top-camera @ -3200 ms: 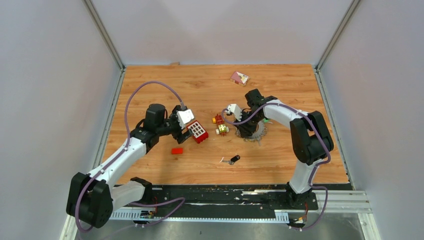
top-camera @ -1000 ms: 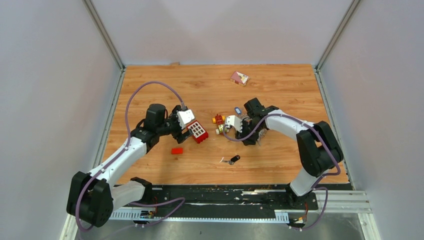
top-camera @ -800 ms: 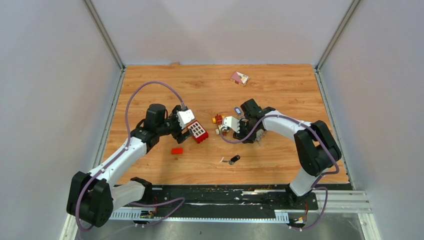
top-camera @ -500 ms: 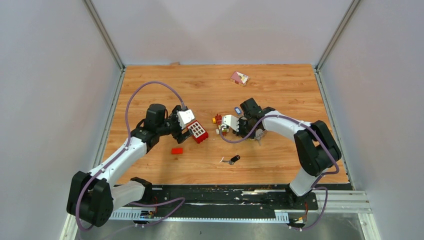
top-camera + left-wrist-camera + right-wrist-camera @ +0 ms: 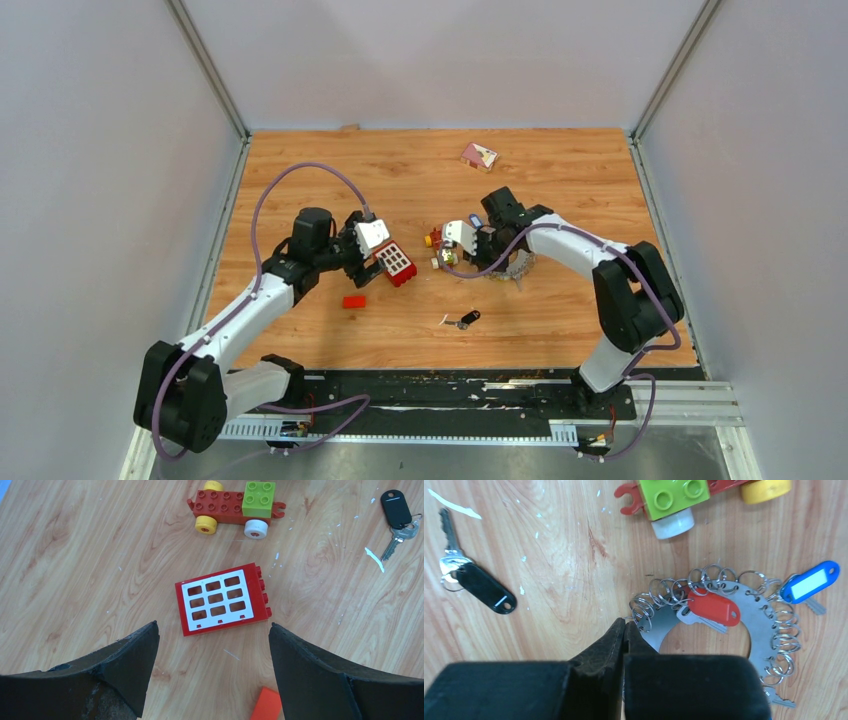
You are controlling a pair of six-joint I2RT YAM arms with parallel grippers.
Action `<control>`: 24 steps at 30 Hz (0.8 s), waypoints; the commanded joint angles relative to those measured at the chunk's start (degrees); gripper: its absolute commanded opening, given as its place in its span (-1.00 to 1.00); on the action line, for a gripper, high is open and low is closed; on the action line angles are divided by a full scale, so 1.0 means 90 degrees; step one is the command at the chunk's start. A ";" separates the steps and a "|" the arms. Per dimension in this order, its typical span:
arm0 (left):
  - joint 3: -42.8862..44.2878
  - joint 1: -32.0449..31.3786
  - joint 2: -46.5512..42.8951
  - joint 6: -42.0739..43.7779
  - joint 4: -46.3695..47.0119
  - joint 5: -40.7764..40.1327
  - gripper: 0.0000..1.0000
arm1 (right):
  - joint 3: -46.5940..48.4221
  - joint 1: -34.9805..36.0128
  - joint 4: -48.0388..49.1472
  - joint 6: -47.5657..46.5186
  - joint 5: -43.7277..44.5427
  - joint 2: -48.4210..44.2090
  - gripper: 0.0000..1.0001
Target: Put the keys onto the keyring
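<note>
Wooden table (image 5: 300,170), toys scattered on it.

Left gripper (image 5: 212,630): well left of the flat grey metal keyring (image 5: 756,620), jaws wide and empty, above a red window-panel brick (image 5: 222,600).

Right gripper (image 5: 624,627): pressed shut at the ring's rim, among its small wire loops. Whether it pinched the rim could not be told.

Red-tagged key (image 5: 714,607) lay across the ring and blue-tagged key (image 5: 809,582) at its rim. Black-tagged key (image 5: 479,587) lay loose, well apart on the near side.

Risks:
- Closed tips could snag a loop and drag the ring.
- The blue key could slide off.

bright, even light; sharp focus
</note>
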 commanded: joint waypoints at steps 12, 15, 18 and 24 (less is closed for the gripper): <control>0.0449 -0.0097 0.0235 0.0255 0.0121 0.0913 0.61 | 0.0308 -0.0298 -0.0487 -0.0045 -0.0436 -0.0429 -0.42; 0.0226 -0.0098 0.0145 0.0298 0.0273 0.0876 0.63 | 0.0075 -0.0197 -0.0253 -0.0108 -0.0082 -0.0295 -0.05; 0.0043 -0.0103 0.0071 0.0342 0.0361 0.0814 0.64 | -0.0076 -0.0141 0.0090 -0.0050 0.0161 -0.0149 0.02; -0.0096 -0.0106 -0.0062 0.0460 0.0355 0.0737 0.66 | 0.0190 -0.0138 0.0270 0.0030 0.0202 0.0242 0.02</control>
